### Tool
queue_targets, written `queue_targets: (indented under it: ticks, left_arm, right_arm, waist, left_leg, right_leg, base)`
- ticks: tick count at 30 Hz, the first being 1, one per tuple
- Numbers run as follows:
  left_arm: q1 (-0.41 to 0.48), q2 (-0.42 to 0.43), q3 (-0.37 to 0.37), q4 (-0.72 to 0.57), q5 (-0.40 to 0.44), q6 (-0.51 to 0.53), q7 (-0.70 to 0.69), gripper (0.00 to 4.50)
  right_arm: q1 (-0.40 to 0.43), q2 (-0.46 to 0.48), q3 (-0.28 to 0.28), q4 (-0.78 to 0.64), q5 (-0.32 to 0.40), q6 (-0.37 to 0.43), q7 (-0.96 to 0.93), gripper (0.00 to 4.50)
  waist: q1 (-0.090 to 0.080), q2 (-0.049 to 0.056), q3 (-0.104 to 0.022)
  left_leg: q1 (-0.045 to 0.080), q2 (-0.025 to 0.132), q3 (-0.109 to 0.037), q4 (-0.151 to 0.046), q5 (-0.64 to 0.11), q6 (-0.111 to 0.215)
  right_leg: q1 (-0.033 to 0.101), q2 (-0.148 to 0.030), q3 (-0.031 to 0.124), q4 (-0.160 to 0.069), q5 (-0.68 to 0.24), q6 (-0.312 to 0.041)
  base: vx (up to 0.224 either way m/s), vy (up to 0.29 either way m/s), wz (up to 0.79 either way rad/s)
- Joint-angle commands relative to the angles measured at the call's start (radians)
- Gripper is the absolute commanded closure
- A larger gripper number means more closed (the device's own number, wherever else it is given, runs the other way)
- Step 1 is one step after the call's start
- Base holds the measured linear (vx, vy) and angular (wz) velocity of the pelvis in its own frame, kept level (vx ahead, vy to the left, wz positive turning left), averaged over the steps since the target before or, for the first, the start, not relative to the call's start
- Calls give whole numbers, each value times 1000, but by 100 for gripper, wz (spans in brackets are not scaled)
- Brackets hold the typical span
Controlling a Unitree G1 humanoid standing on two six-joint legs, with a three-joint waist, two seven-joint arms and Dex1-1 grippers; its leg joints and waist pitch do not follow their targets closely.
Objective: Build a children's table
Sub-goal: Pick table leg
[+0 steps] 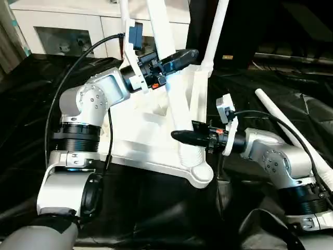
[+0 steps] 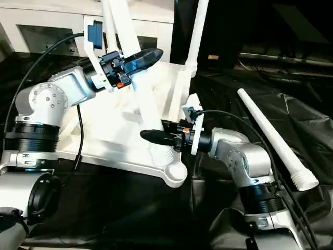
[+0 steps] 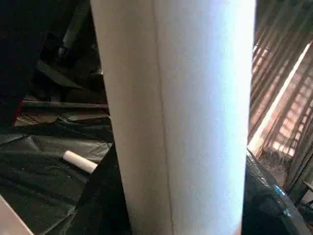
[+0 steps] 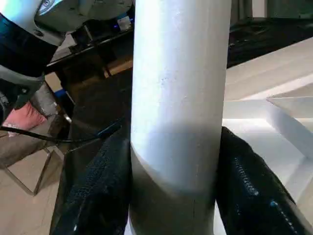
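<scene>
Left eye view puts it all in one shot: the tabletop (image 1: 151, 130) lies upside down on the black table (image 1: 31, 94), rim up, and 1 leg (image 1: 174, 104) is held up by its near corner, not yet in the socket (image 1: 197, 169), leaning back and away from the robot. Both arms are on that same leg. The left pincer (image 1: 177, 58) is clamped across it high up; the left wrist view shows the white tube pressed between dark fingers (image 3: 274, 200). The right pincer (image 2: 153, 136) is clamped on it low down, just above the ribbed end, which is still out of the socket, and the right wrist view has black fingers (image 4: 254, 181) hugging both sides of the tube.

Here's what the next move turns on, as I read it: the leg's long axis runs up and back from the near corner, not square to the tabletop, so the top needs to come toward upright while the bottom is brought into the socket. The right arm is nearer the socket, the left has the leverage up top.

2 more legs (image 1: 216, 31) rise from the far corners, already seated by the look of it. 1 loose leg (image 2: 273, 138) lies on the table to the robot's right, flared end nearest, well apart from both pincers.

Smooth white plastic all round, tubes plain and round, tabletop ribbed underneath.
</scene>
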Motion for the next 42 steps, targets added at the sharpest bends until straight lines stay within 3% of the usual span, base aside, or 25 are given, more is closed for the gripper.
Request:
queue_targets:
  ticks: [1,6,9,11,13,14,15,18,19,29,42]
  left_arm:
    - [-9,-3,7,22,27,-28,55,273]
    - [-6,-1,-1,16,46,-44,70,275]
    - [-2,3,-19,-1,65,-55,77,275]
    - [-1,7,-38,-14,89,-69,88,275]
    - [-3,12,-66,-46,117,-82,97,275]
    - [-3,14,-73,-53,121,-83,95,275]
    - [-6,15,-83,-61,125,-84,91,275]
    - [-12,16,-100,-70,125,-82,76,275]
    - [-15,17,-110,-72,129,-83,69,275]
    - [-17,46,-198,-105,155,-88,-24,279]
    - [-28,33,-186,-115,131,-64,-39,280]
  right_arm:
    - [-14,12,-2,-80,33,-18,24,262]
    - [-15,13,7,-78,7,-48,12,262]
    - [-19,20,12,-65,-9,-54,-10,192]
    - [-26,29,12,-50,-21,-43,-41,174]
    - [-30,33,37,-38,-80,-80,-83,165]
    - [-31,34,43,-35,-97,-89,-97,151]
    - [-34,34,47,-33,-99,-88,-95,149]
    - [-43,32,50,-27,-94,-65,-86,149]
    - [-48,30,52,-21,-97,-64,-84,149]
    - [-99,6,62,42,-119,-21,-80,149]
    - [-99,-23,116,64,-147,-32,-14,149]
  waist:
    - [2,-4,-86]
    - [1,-5,-84]
    - [0,-6,-84]
    - [-1,-5,-83]
    - [-2,-14,-84]
    - [-1,-10,-84]
    - [-4,-16,-83]
    - [-2,-14,-82]
    - [-2,-20,-83]
    - [-3,-20,-83]
    - [-2,-27,-83]
  left_leg:
    - [20,41,-22,-67,-171,-8]
    - [21,41,-22,-68,-179,-9]
    - [21,41,-22,-68,-185,-14]
    - [23,41,-23,-69,-187,-17]
    - [22,43,-23,-70,-181,-18]
    - [22,44,-24,-70,-174,-22]
    - [22,44,-22,-71,-176,-22]
    - [22,43,-22,-70,-173,-17]
    - [21,43,-21,-70,-172,-16]
    - [23,43,-20,-70,-163,-19]
    - [21,42,-19,-66,-157,-15]
  right_leg:
    - [56,-71,52,-67,-205,-183]
    - [55,-71,52,-70,-229,-176]
    - [54,-71,52,-71,-241,-170]
    - [52,-71,52,-73,-252,-162]
    - [53,-71,52,-71,-252,-158]
    - [51,-72,53,-70,-249,-156]
    - [51,-71,53,-71,-248,-153]
    - [51,-72,54,-70,-248,-152]
    - [52,-71,54,-70,-244,-152]
    - [51,-71,54,-65,-220,-161]
    - [53,-72,55,-65,-229,-164]
  base:
    - [0,0,0]
    - [0,0,0]
    - [0,0,0]
    - [0,0,0]
    - [0,0,0]
    - [0,0,0]
    - [0,0,0]
    - [0,0,0]
    - [0,0,0]
    - [0,0,0]
    - [0,0,0]
